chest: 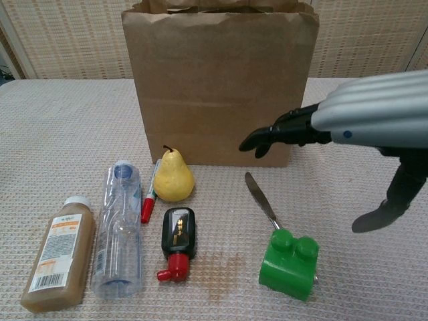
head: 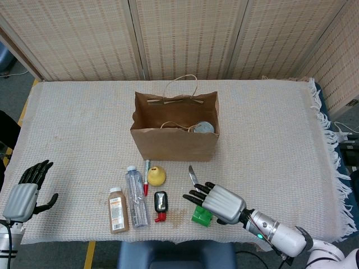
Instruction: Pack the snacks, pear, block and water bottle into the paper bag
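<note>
R hand hovers w/ fingers spread, holding nothing, over the block near the surface's front edge; best to drop straight down, thumb one side, fingers the other, w/o snagging the knife just behind it. L hand sits open & empty at the front-left corner. Bag mid-surface hides most of its contents; head view half-covers the block.

A lab-like test room: cloth-covered table (fringed edge) before woven folding screens.
</note>
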{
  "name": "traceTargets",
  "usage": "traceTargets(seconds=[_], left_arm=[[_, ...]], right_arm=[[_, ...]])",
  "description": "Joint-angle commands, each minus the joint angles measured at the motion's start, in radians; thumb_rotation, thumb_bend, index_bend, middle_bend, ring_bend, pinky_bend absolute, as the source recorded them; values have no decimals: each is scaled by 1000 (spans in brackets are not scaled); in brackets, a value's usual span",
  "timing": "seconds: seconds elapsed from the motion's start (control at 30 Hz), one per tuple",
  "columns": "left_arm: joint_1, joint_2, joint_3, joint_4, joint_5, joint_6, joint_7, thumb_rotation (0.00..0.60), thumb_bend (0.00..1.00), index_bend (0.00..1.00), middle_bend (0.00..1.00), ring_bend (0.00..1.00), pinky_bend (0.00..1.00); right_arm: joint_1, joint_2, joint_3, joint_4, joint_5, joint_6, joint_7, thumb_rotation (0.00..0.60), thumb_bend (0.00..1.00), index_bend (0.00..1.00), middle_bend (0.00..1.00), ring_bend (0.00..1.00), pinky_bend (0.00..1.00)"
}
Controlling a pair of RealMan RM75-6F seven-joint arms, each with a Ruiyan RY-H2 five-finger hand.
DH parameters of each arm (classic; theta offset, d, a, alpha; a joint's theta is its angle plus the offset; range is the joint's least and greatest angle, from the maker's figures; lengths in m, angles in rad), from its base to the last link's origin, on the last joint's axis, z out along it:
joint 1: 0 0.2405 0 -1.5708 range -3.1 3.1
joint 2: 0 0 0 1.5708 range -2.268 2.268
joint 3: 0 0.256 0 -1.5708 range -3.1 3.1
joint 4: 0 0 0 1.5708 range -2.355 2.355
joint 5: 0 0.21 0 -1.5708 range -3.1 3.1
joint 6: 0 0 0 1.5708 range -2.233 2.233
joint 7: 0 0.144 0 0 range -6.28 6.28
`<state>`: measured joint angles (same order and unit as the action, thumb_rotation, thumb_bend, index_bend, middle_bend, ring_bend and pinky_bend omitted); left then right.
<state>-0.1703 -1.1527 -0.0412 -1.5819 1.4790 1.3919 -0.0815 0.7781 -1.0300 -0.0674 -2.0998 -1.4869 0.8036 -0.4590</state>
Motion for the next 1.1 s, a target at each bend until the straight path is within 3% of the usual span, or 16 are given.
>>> traceTargets(seconds=[0.03, 0.27, 0.53, 0.83, 1.1], left_arm=[[0, 2, 1, -1, 1, -2, -5, 600, 343, 0, 0, 0, 69], [-2, 6, 5, -2, 9, -6, -15, 600, 343, 0, 0, 0, 69], [-7, 16, 14, -10, 5, -28, -2, 600, 344, 0, 0, 0, 69], [-11, 22, 12, -17, -17, -46, 17, 600, 343, 0, 0, 0, 68], [-12, 22, 12, -17, -20, -50, 22, 600, 343, 0, 0, 0, 69]], right_arm=[[28, -90, 2, 32, 112, -70, -99, 600, 7, 0, 121, 69, 238], [94, -221, -1, 83, 329, -119, -253, 600, 1, 0, 121, 64, 230], [173, -321, -41, 101, 530, -73, -397, 600, 1, 0, 122, 65, 229], [223, -355, -96, 99, 649, -4, -472, 600, 0, 18, 122, 69, 229], [236, -339, -126, 80, 672, 33, -478, 600, 22, 60, 137, 105, 267]])
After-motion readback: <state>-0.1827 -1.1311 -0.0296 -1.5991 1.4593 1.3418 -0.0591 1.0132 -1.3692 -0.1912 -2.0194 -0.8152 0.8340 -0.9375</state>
